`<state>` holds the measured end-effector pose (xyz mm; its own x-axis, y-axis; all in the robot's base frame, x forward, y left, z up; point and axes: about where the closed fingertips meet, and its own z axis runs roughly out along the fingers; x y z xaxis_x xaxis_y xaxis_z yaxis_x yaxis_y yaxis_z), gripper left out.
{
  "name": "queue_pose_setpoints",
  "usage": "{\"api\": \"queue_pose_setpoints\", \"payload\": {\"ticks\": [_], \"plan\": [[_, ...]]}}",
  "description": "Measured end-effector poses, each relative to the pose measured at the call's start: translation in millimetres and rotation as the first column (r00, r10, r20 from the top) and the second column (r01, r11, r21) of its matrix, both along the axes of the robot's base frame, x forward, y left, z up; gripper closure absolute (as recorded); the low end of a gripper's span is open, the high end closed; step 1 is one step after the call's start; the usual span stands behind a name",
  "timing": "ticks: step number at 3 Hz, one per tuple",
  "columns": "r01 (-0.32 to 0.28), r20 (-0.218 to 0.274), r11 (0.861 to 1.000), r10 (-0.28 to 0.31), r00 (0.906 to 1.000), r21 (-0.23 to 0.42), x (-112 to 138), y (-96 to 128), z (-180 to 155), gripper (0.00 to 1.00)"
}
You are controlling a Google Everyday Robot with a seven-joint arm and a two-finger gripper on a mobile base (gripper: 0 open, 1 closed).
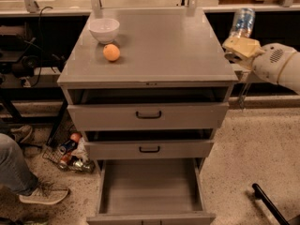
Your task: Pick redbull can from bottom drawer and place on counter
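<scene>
The redbull can is slim, silver and blue, and it sticks up tilted out of my gripper, which is shut on its lower part. The gripper hangs in the air just past the right edge of the counter, at about counter height. The bottom drawer is pulled open below, and its flat grey floor is bare.
A white bowl and an orange fruit sit on the counter's back left. Two upper drawers with black handles stand slightly open. A wire basket with cans and a person's leg and shoe are on the floor, left.
</scene>
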<state>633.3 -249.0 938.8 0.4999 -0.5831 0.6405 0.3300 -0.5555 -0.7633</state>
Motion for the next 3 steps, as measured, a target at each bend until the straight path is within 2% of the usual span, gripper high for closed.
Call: {"api": "queue_pose_setpoints", "payload": {"ticks": [1, 2, 3], "plan": [[-0.042, 0.023, 0.982, 0.048, 0.9986, -0.186, 20, 16, 1, 1.00], [-0.083, 0.028, 0.895, 0.106, 0.9940, -0.438, 48, 41, -9, 1.00], [-0.143, -0.008, 0.817, 0.167, 0.9859, -0.558, 64, 57, -17, 1.00]]}}
